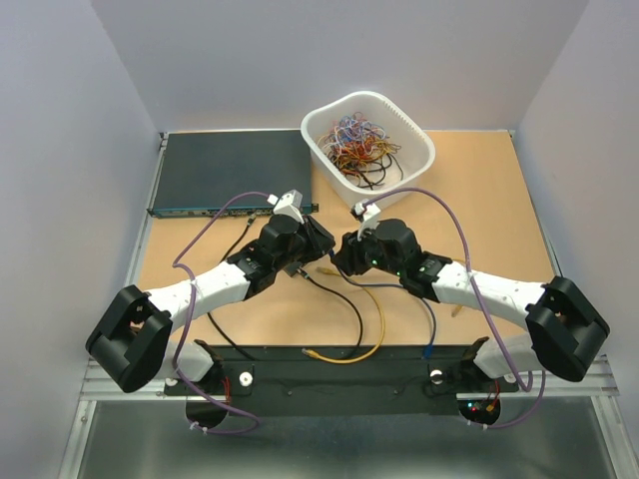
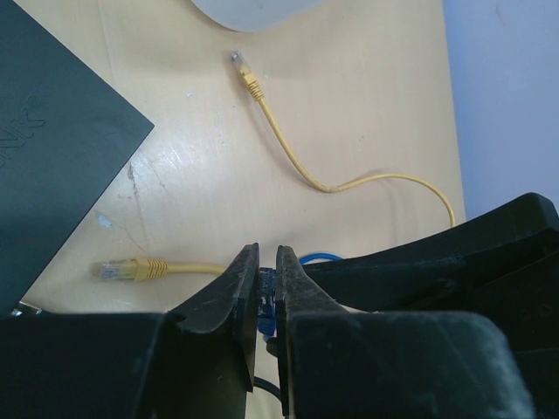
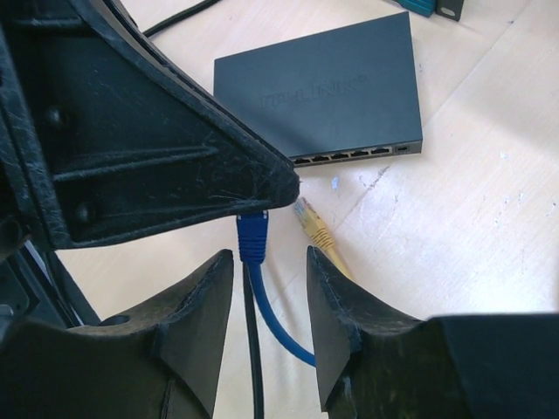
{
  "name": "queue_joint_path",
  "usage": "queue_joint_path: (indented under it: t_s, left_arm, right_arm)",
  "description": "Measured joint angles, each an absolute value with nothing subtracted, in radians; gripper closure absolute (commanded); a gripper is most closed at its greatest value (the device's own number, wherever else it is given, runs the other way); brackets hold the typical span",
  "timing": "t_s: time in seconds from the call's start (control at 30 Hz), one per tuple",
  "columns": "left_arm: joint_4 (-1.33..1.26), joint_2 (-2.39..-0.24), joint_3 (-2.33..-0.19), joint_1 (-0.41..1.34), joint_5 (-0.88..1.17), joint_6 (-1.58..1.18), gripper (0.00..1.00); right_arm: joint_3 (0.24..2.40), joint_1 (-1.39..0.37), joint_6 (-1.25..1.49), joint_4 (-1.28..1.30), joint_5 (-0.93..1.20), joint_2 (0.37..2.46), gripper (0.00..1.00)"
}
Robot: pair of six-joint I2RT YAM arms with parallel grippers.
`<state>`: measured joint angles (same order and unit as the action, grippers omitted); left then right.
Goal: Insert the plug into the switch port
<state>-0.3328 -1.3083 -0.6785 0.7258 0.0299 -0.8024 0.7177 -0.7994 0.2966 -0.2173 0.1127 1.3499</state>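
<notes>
Plug (image 3: 252, 236), blue, pinched between the almost closed jaws of the left gripper (image 2: 266, 262), its tip hidden by a finger, near the switch (image 3: 323, 96) but not touching it. Right gripper (image 3: 271, 266) has its jaws spread either side of the plug and holds nothing. Ports (image 3: 354, 157) along the switch's edge appear vacant. Done: plug grasped. Left, by judgement: align with one port, close the gap, push home. A yellow plug (image 3: 307, 218) lies between plug and switch
</notes>
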Motion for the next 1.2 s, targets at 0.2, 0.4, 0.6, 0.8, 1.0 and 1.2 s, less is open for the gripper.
queue_joint_path:
  t_s: [0.2, 0.4, 0.6, 0.8, 1.0, 1.2]
  left_arm:
    - [-0.333, -1.314, -0.678, 0.726, 0.033, -0.802, 1.00]
    - [-0.340, -1.314, -0.678, 0.726, 0.037, -0.802, 1.00]
    - [-0.348, -1.314, -0.678, 0.726, 0.037, -0.802, 1.00]
    - [-0.351, -1.315, -0.678, 0.725, 0.036, -0.802, 1.00]
    - [-0.365, -1.325, -0.678, 0.725, 0.033, -0.802, 1.00]
    - [-0.380, -1.328, -0.678, 0.726, 0.037, -0.804, 1.00]
  right_arm:
    - [0.733, -0.800, 0.308, -0.229, 0.120, 1.359, 0.66]
    - [0.740, -0.800, 0.312, -0.242, 0.120, 1.388, 0.73]
    - [0.740, -0.801, 0.317, -0.247, 0.119, 1.403, 0.89]
    - [0.740, -0.801, 0.318, -0.248, 0.099, 1.403, 1.00]
    - [0.739, -0.805, 0.318, -0.246, 0.069, 1.401, 0.89]
    - [0.738, -0.807, 0.316, -0.239, 0.048, 1.388, 0.68]
